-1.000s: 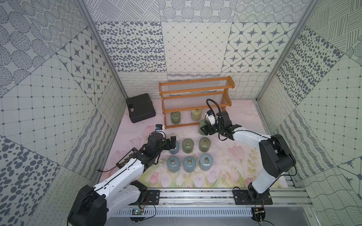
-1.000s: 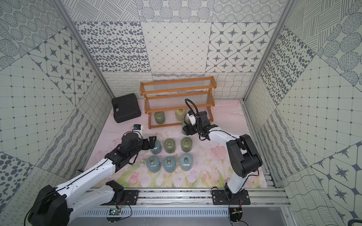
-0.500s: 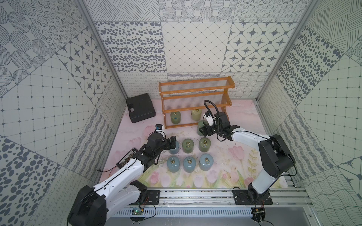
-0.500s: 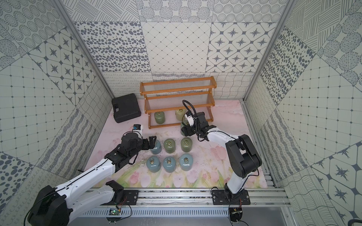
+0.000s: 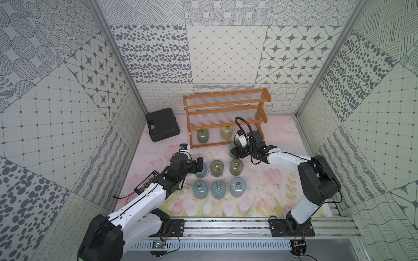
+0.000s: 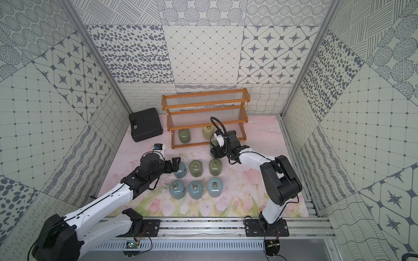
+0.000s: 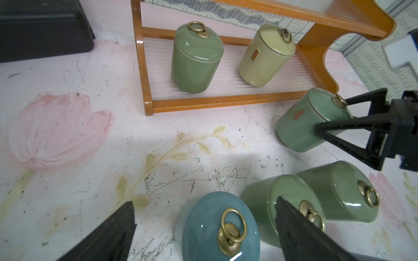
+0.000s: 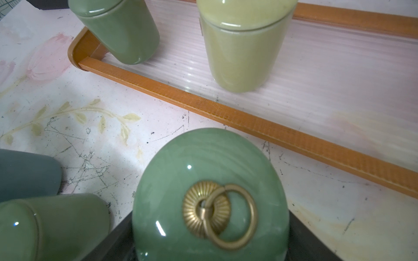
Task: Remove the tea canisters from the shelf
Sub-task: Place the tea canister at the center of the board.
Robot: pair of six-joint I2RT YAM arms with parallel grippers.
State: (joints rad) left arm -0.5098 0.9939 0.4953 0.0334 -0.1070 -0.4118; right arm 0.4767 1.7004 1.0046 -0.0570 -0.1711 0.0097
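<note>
We count nine canisters (image 5: pixel 218 189): four blue-grey, four green, one pale yellow. Two stand on the lowest tier of the shelf (image 5: pixel 226 117), a green canister (image 5: pixel 203 136) and the yellow canister (image 5: pixel 226 132). Seven are in front of the shelf: a single green canister (image 5: pixel 232 148) by its front rail, then two rows of three. There is one shelf with three tiers, one black case (image 5: pixel 162 124) beside it, and two arms (image 5: pixel 144 198).

A flat black case (image 5: pixel 162 124) lies shut in the far left corner of the tabletop, close to the wall, in both top views. A pale pink mat (image 5: pixel 260 198) printed with tulips and leaves covers the tabletop, scuffed and flecked with dark marks. A small black slab (image 5: pixel 147 184) with rows of pale dots lies at the mat's left edge. Grey-and-white patterned panels (image 5: pixel 226 56) wall three sides. A silver rail (image 5: pixel 226 226) runs along the near edge.
</note>
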